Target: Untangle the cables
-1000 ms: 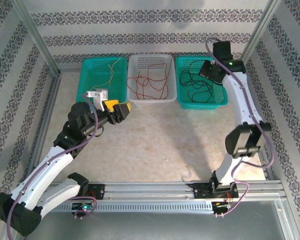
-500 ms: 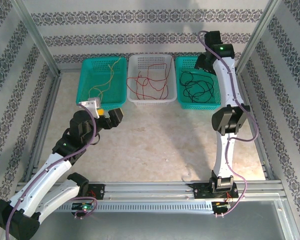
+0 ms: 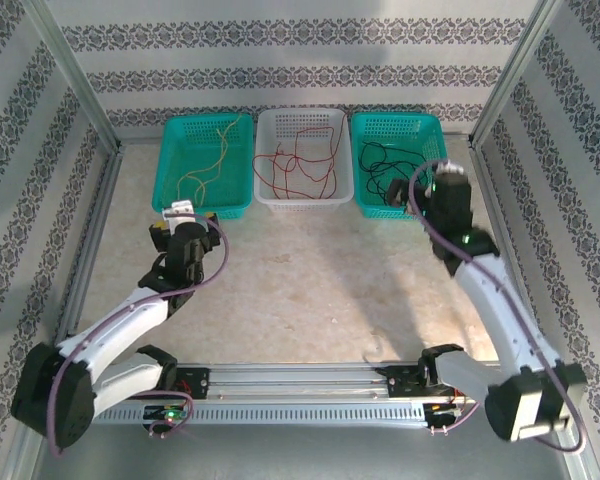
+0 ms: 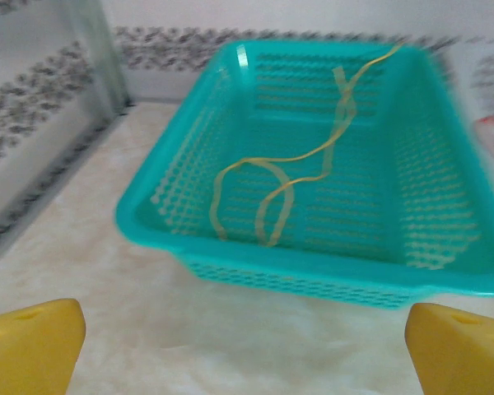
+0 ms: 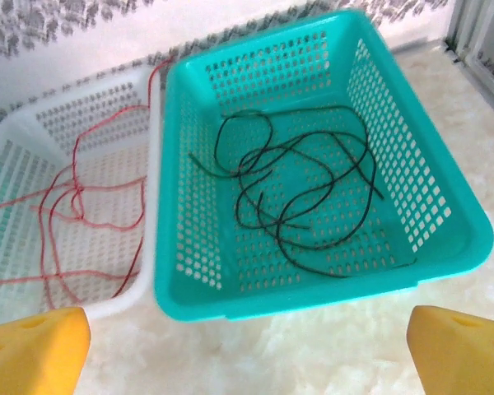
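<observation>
yellow cable (image 4: 313, 153) in left basket (image 4: 296, 262), red cable (image 5: 76, 193) in white basket (image 5: 107, 303), black cable (image 5: 288, 197) in rt basket (image 5: 313, 296); we think they're thin, light, floppy; pinch a loop; left gripper (image 4: 247, 354) & right gripper (image 5: 247, 350) gape wide, empty.

A yellow cable (image 4: 272, 161) lies in the left teal basket (image 4: 313, 263), a red cable (image 5: 74, 197) in the white basket (image 5: 99, 111), and a black cable (image 5: 255, 177) in the right teal basket (image 5: 313, 300). The left fingers (image 4: 33, 341) and right fingers (image 5: 33, 346) are yellow. The tabletop (image 3: 310, 280) is mottled cream. The walls (image 3: 300, 40) are white with grey floral stripes.
</observation>
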`<state>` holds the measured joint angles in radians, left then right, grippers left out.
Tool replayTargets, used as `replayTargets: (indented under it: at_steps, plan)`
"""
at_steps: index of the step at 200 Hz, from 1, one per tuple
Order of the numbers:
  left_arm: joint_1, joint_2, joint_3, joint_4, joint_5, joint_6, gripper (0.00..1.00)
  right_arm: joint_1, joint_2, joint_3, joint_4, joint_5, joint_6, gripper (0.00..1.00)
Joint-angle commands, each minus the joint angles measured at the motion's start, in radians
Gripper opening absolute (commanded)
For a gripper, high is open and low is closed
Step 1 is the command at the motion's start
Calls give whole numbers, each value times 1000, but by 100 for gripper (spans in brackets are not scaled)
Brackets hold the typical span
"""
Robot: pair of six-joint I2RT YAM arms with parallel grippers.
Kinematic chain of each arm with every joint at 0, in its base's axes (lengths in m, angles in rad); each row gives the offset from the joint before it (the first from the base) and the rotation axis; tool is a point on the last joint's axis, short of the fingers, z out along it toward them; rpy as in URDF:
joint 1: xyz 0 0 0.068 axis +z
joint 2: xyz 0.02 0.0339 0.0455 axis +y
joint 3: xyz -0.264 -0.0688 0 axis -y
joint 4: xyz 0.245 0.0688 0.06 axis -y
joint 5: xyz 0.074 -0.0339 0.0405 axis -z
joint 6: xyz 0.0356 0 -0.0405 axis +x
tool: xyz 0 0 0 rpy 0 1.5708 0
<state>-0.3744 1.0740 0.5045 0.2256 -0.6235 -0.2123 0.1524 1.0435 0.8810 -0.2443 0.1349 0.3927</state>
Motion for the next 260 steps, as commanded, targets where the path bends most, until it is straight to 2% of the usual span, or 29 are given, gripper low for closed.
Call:
replayTargets:
  at_steps: [1, 8, 20, 41, 47, 56, 62, 72, 84, 91, 99, 113, 122, 134, 138, 144, 149, 158, 172, 184, 198, 214, 246, 260]
  plan:
    - [91, 123, -73, 327, -116, 105, 100, -8, -55, -341, 589, 179, -75, 98]
    - [111, 181, -84, 390, -131, 130, 99, -9, -65, -406, 661, 283, -124, 99]
    - [127, 276, -108, 528, -151, 207, 99, -10, -49, -415, 644, 400, -229, 99]
    - [149, 411, -120, 701, -138, 294, 99, -13, 72, -426, 734, 485, -351, 99]
    - [161, 418, -118, 711, -96, 294, 99, -17, 117, -435, 785, 483, -378, 98]
    - [184, 411, -121, 684, -23, 225, 99, -24, 185, -460, 880, 443, -410, 98]
    - [211, 426, -134, 707, 72, 216, 99, -32, 226, -469, 959, 397, -455, 99]
    - [241, 468, -142, 788, 118, 224, 99, -30, 253, -430, 899, 361, -480, 98]
    - [257, 437, -123, 673, 194, 197, 99, -51, 248, -412, 849, 269, -483, 98]
    - [274, 444, -125, 689, 254, 201, 99, -67, 231, -420, 853, 209, -485, 98]
    - [288, 471, -125, 726, 320, 216, 99, -98, 204, -438, 866, 138, -435, 98]
    - [331, 488, -115, 672, 450, 185, 99, -177, 159, -484, 894, -19, -281, 98]
    - [357, 551, -161, 870, 472, 188, 99, -172, 165, -498, 908, -47, -318, 98]
    - [361, 494, -133, 697, 481, 162, 99, -168, 234, -511, 980, -131, -334, 98]
    - [361, 501, -134, 722, 479, 165, 99, -163, 270, -507, 984, -155, -353, 98]
    - [361, 530, -154, 822, 479, 179, 99, -154, 335, -520, 1087, -182, -375, 98]
    - [362, 539, -165, 849, 482, 180, 99, -142, 414, -545, 1199, -192, -394, 99]
    - [366, 508, -154, 765, 490, 164, 99, -113, 536, -583, 1414, -183, -411, 98]
    - [366, 529, -163, 831, 489, 176, 99, -136, 444, -545, 1177, -130, -381, 98]
    - [366, 519, -161, 799, 491, 170, 99, -143, 511, -543, 1285, -97, -348, 99]
    - [364, 529, -148, 799, 480, 178, 99, -147, 465, -505, 1148, -61, -336, 98]
    - [361, 524, -144, 784, 481, 179, 99, -146, 493, -520, 1228, -58, -333, 98]
    - [361, 524, -143, 784, 486, 183, 99, -143, 481, -516, 1200, -58, -339, 99]
    - [360, 524, -132, 763, 527, 203, 99, -142, 481, -516, 1198, -57, -341, 98]
